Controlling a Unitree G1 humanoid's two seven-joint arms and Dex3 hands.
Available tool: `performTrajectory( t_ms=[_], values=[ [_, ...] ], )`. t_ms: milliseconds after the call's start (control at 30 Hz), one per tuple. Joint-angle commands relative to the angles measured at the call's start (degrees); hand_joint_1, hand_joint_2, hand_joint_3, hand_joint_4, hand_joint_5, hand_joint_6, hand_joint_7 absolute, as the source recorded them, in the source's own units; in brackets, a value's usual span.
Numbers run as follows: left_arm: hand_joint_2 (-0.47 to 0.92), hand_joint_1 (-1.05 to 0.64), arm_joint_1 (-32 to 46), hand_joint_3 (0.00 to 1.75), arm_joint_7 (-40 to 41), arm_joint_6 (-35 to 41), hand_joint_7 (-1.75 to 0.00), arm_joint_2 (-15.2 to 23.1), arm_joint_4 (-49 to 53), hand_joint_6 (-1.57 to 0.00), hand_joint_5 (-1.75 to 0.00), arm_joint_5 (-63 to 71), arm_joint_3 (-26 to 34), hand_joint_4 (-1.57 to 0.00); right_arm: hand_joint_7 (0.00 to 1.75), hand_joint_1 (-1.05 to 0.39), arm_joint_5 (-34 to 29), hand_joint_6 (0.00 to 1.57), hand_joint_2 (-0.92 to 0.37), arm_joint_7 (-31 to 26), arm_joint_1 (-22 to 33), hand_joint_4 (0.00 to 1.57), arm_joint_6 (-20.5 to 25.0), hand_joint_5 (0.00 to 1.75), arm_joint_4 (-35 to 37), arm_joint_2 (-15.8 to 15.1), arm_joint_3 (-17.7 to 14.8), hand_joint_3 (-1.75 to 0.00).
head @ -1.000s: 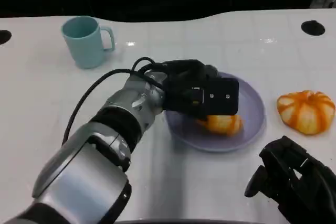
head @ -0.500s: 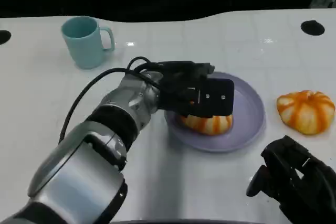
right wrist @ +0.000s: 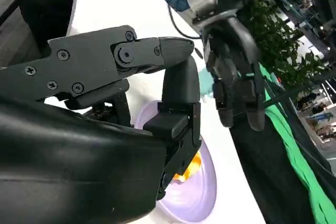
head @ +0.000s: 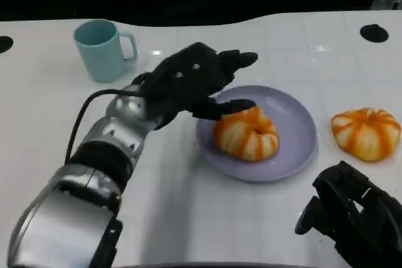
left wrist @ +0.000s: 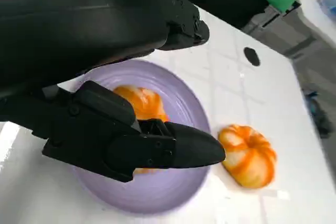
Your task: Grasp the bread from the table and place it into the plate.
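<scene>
Here is the bread (head: pixel 246 134), a plump, rounded bun with glossy orange ridges and paler cream grooves, lying in the plate (head: pixel 300 131); it sits on the plate's left half, nearer the left hand than the far rim; the plate itself is a smooth, shallow lavender disc with a gently raised edge, lying flat on the glossy white table (head: pixel 207 218). Above and to the left of it hovers the left hand (head: pixel 188 83), matte black and angular, its fingers (head: pixel 242 59) spread apart and holding nothing; one lower fingertip reaches the bun's upper left edge, though whether it touches I cannot tell; the wrist view shows the same, a blunt black digit (left wrist: pixel 178 148) across the bun and another arched over the plate's rim, with open air between them. The silver forearm (head: pixel 107 149) behind it is ribbed and metallic, with a black cable (head: pixel 88 117) looping alongside.

Over on the right, a second bun (head: pixel 366 132), same pumpkin-like lobes, rests on the table just beyond the plate; a pale teal mug (head: pixel 100 48), smooth and cylindrical with a loop handle, stands upright at the far left, well apart from the plate. The right hand (head: pixel 352 218) sits low at the near right corner, fingers curled inward with nothing in them.
</scene>
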Motion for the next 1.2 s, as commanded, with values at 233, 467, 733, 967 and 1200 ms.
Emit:
performTrajectory(
  t_ms=[233, 467, 733, 967, 1200],
  values=[
    [0.92, -0.68, 17.6, 0.29, -9.6, 10.4, -0.18, -3.5, -21.7, -0.6, -0.81, -25.0, 15.4, -0.39, 1.53, -0.51, 0.4, 0.54, -0.92, 0.0, -0.7, 0.62, -0.2, 1.75, 0.3, -0.7, -0.8, -0.19],
    [0.92, -0.65, 27.1, 0.33, -7.5, 22.5, -0.33, -5.2, -38.2, -0.71, -1.11, -32.1, 16.5, -0.46, 1.54, -0.51, 0.6, 0.54, -0.92, -0.4, -0.8, 0.62, 0.4, 1.75, 0.1, -0.7, -1.1, -0.19],
    [0.92, -0.58, 44.7, 0.39, 3.5, 43.5, -1.65, -9.0, -67.1, -0.52, -1.72, -46.6, 19.6, -0.72, 1.53, -0.5, 0.2, 0.54, -0.92, -0.3, -0.9, 0.62, 0.0, 1.75, 0.2, -0.6, -0.7, -0.22],
    [0.92, -0.57, 53.9, 0.47, 12.5, 51.7, -1.75, -9.6, -79.7, -0.65, -1.75, -50.5, 19.4, -0.87, 1.5, -0.52, 0.4, 0.55, -0.92, -1.6, -0.8, 0.62, 1.4, 1.75, -0.7, -0.8, -0.7, -0.2],
    [0.92, -0.55, 60.3, 0.43, 15.9, 55.7, -1.75, -8.9, -82.8, -0.63, -1.75, -54.0, 20.9, -0.85, 1.5, -0.51, 0.3, 0.54, -0.92, -0.6, -0.7, 0.61, 0.7, 1.75, -0.5, -1.4, -0.8, -0.22]
  ],
)
